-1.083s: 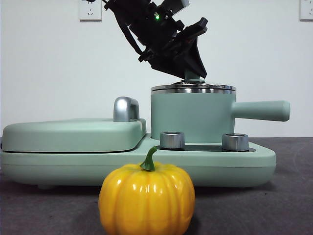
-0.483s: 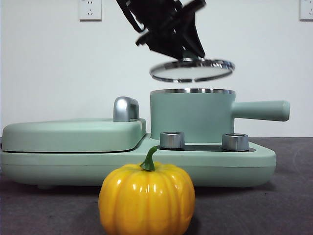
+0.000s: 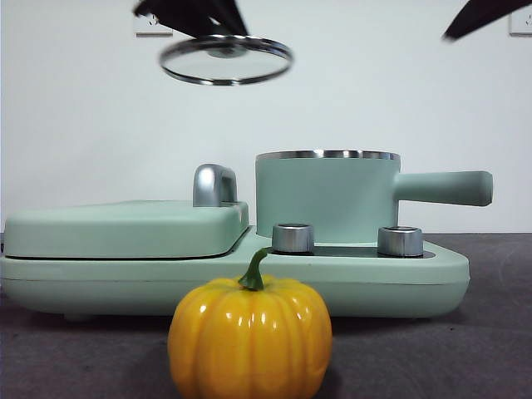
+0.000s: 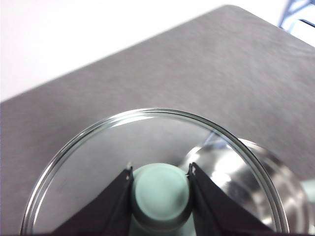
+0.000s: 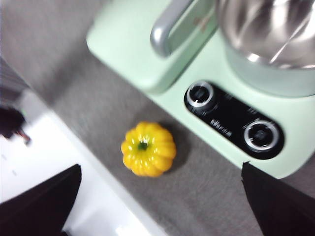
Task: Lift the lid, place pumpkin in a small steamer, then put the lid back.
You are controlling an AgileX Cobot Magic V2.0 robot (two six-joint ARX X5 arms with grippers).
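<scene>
The left gripper [image 4: 160, 172] pinches the lid [image 3: 226, 60] by its knob, high left of the open small steamer [image 3: 326, 195]; the right gripper [image 5: 160, 196] hangs spread above the pumpkin [image 5: 148, 149]. No lettering is readable.

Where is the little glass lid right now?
In the front view the lid hangs high in the air, up and left of the open small steamer, held by its knob in the left gripper.

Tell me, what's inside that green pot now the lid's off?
The right wrist view looks into the pot: bare shiny metal walls, nothing visible inside, though part is cropped. The pumpkin sits on the table; the left gripper holds the lid aloft.
</scene>
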